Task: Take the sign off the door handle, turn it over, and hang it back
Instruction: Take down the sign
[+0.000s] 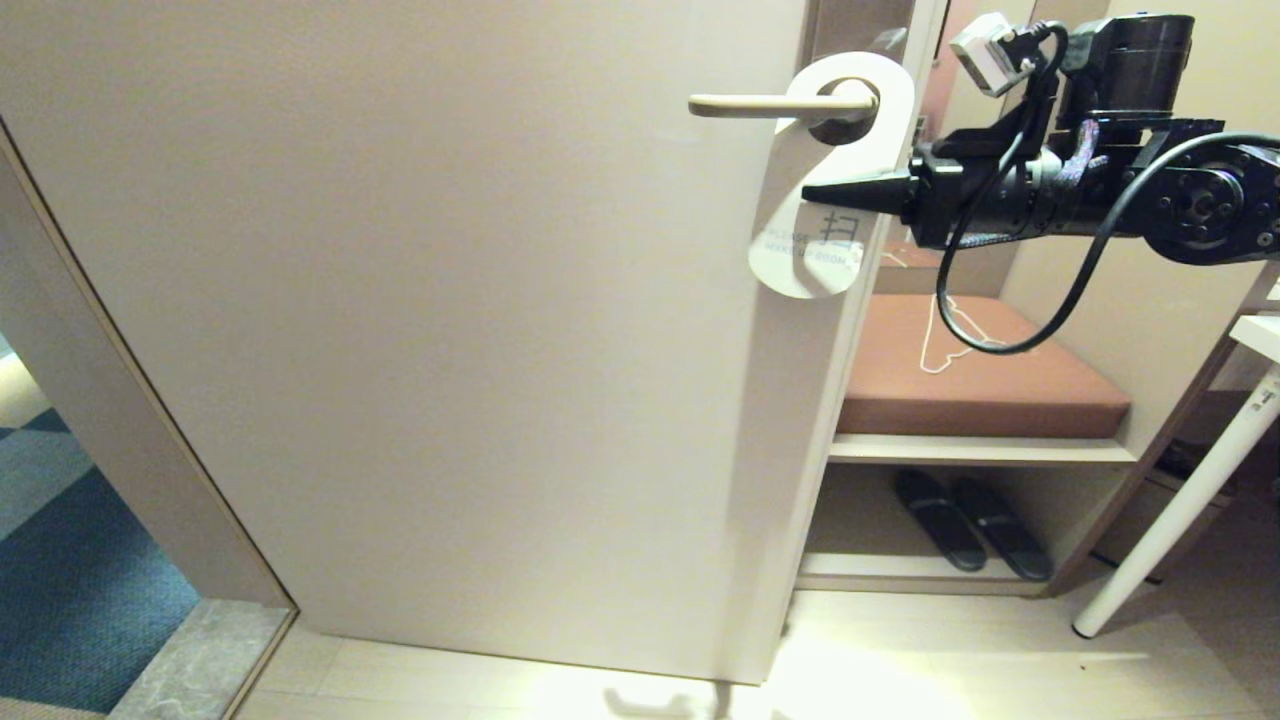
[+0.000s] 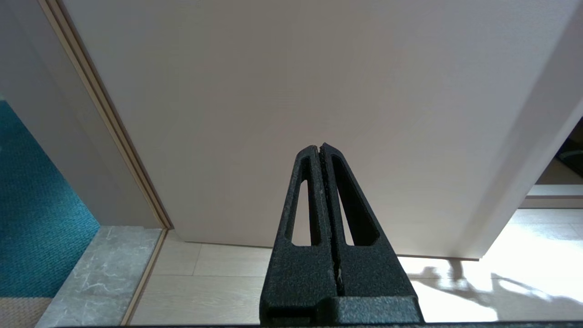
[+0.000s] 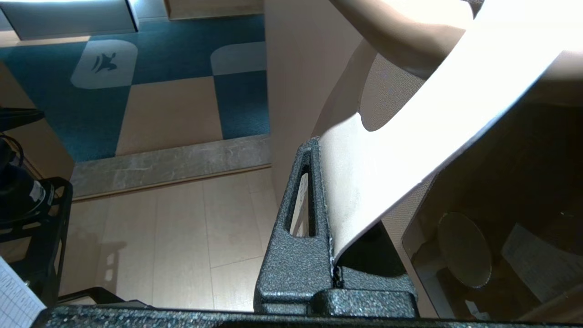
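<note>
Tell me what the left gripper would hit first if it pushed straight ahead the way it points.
Probably the cream door: the left gripper, shut and empty, points at its bare lower panel with nothing between, though depth is hard to judge.

Door handle carries the sign, looped directly above the right pincer gripping it.

White sign, Chinese character "扫", faint mirrored "PLEASE MAKE UP ROOM" beneath

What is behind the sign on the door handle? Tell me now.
Behind the sign lies the cream door; the door handle passes through its hole. The dark plate is mostly covered. The right gripper is shut on the sign.
</note>
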Controlling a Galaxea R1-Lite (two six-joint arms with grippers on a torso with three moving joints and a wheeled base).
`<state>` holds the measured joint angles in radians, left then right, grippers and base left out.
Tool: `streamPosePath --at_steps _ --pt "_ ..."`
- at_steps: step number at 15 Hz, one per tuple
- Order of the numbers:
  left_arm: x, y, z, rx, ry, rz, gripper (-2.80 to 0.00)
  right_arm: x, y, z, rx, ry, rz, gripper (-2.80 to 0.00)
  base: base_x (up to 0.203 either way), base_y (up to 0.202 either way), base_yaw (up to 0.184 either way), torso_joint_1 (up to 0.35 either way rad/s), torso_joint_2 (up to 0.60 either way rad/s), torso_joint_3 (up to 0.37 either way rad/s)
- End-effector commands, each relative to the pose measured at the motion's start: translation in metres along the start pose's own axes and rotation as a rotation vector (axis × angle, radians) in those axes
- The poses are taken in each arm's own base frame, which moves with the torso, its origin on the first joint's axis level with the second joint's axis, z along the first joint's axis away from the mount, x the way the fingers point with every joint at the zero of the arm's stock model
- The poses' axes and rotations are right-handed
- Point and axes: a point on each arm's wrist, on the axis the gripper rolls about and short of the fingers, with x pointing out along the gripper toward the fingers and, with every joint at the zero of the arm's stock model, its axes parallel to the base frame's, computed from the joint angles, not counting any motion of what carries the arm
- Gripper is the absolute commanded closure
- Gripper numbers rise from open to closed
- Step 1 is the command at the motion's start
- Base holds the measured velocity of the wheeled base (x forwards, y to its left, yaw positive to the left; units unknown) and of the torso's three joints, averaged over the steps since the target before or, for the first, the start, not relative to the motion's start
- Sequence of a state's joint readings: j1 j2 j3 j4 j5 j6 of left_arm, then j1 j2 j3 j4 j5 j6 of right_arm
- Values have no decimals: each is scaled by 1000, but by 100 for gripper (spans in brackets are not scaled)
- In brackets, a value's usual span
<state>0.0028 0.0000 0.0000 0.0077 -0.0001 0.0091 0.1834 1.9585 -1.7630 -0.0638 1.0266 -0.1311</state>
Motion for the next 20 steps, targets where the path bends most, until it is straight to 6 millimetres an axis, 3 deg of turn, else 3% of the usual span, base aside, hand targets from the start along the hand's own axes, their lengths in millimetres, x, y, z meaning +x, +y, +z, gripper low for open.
streamPosePath --at_steps 1,6,15,20 --pt "0 0 0 0 2 0 0 2 1 0 0 3 -14 0 0 0 0 0 0 0" --pt "0 0 0 0 2 0 0 5 6 2 -4 10 -68 0 0 0 0 0 0 0" --pt "0 0 0 0 2 0 0 23 19 1 0 60 -327 0 0 0 0 0 0 0" --pt "0 0 0 0 2 0 0 24 29 6 -7 55 -319 0 0 0 0 0 0 0"
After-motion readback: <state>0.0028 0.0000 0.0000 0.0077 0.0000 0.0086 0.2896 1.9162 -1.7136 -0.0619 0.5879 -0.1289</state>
